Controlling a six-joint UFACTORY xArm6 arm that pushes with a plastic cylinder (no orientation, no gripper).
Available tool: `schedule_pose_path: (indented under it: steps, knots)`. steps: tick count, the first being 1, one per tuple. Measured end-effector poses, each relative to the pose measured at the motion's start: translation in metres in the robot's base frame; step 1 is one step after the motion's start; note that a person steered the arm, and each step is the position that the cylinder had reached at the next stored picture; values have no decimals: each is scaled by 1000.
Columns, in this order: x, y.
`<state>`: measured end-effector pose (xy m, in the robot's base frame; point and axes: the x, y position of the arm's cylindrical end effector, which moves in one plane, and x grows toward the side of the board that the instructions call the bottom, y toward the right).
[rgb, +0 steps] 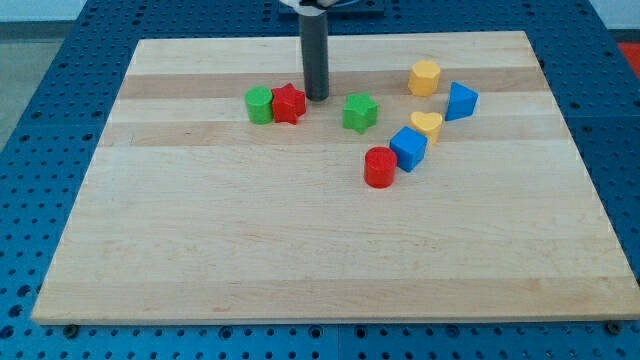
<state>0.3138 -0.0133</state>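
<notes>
My tip (317, 97) stands on the wooden board near the view's top, just right of the red star block (289, 103) and touching or nearly touching its upper right edge. A green cylinder block (260, 105) sits pressed against the red star's left side. A green star block (360, 112) lies apart, to the right of and slightly below the tip.
Further right lie a yellow hexagon block (424, 76), a blue triangular block (460, 101), a yellow heart block (427, 124), a blue cube (408, 148) and a red cylinder (379, 166). The board (300, 250) rests on a blue perforated table.
</notes>
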Motion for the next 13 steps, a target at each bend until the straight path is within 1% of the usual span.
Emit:
schedule_pose_path:
  steps: [1, 2, 3, 4, 5, 6, 8, 9, 11, 12, 13]
  knots:
    - [-30, 5]
    - [-23, -44]
    - [5, -73]
    - [6, -73]
    - [15, -55]
    - [19, -18]
    - [21, -15]
    - [30, -15]
    - [70, -15]
    - [75, -15]
    - [67, -18]
